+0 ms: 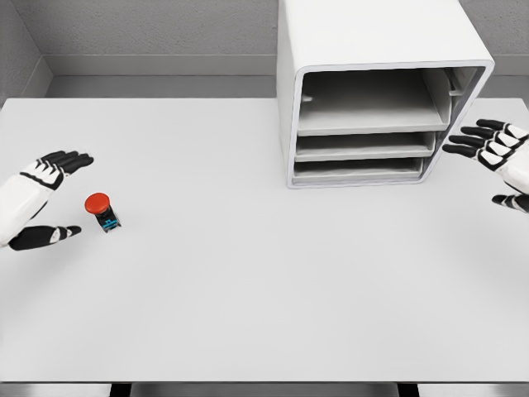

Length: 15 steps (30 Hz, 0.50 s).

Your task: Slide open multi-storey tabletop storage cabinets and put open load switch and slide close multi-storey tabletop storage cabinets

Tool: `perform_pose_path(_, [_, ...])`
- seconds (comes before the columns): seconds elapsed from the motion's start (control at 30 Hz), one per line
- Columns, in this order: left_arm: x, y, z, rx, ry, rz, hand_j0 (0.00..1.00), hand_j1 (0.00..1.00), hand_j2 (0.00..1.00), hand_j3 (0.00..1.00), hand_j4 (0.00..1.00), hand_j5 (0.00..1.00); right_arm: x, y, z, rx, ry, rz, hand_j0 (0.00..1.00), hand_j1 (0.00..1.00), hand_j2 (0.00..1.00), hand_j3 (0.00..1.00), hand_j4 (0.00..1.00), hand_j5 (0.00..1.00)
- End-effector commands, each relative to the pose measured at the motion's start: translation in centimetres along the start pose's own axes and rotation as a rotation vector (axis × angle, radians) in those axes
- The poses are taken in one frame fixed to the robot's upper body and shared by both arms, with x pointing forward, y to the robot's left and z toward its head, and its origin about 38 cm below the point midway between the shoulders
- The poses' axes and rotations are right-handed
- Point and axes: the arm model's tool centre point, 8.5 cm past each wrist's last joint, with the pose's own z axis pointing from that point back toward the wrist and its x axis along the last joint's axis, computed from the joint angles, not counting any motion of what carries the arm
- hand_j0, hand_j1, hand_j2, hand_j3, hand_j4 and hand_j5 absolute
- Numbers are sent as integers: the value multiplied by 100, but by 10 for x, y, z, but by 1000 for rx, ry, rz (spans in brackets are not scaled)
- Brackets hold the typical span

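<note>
Table (248, 289): white; we see cabinet (376, 91) at rear right.
Switch (102, 211): near left hand (41, 203), not touching.
Fingers: both hands spread, empty; right hand (496, 157) beside cabinet.

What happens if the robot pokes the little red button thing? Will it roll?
The load switch stands upright on the table, so it would more likely slide or tip over than roll. It looks small, so probably light and easily knocked away. The left hand is open beside it.

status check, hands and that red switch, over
Left hand open beside the load switch, not touching. Right hand open next to the cabinet. Switch on table, nothing in the way.
</note>
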Motion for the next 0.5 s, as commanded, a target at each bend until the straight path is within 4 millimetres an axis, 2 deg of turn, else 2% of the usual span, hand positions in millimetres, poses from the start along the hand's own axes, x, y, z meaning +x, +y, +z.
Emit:
perform_pose_path(0.0, [-3, -4, 2, -3, 17, 13, 100, 100, 100, 100, 100, 100, 1, 0, 0, 5, -4, 5, 100, 100, 100, 100, 100, 100])
perform_pose_path(0.13, [-1, -7, 1, -29, 15, 13, 100, 100, 100, 100, 100, 100, 1, -1, -1, -1, -3, 5, 100, 100, 100, 100, 100, 100])
perform_pose_path(0.2, [3, -13, -6, 23, 10, 66, 100, 100, 100, 100, 100, 100, 0, -1, -1, 1, -3, 7, 100, 100, 100, 100, 100, 100])
perform_pose_path(0.3, [5, -1, -10, 75, -18, 116, 100, 100, 100, 100, 100, 100, 2, 2, -3, -1, -2, 15, 100, 100, 100, 100, 100, 100])
perform_pose_path(0.37, [2, 9, -8, 52, -25, 91, 99, 99, 99, 99, 99, 99, 7, 11, -6, 12, -19, -11, 100, 100, 100, 100, 100, 100])
perform_pose_path(0.47, [2, 9, -6, 52, -28, 112, 97, 97, 97, 97, 97, 97, 13, 20, -12, 27, -45, -34, 100, 100, 100, 100, 100, 100])
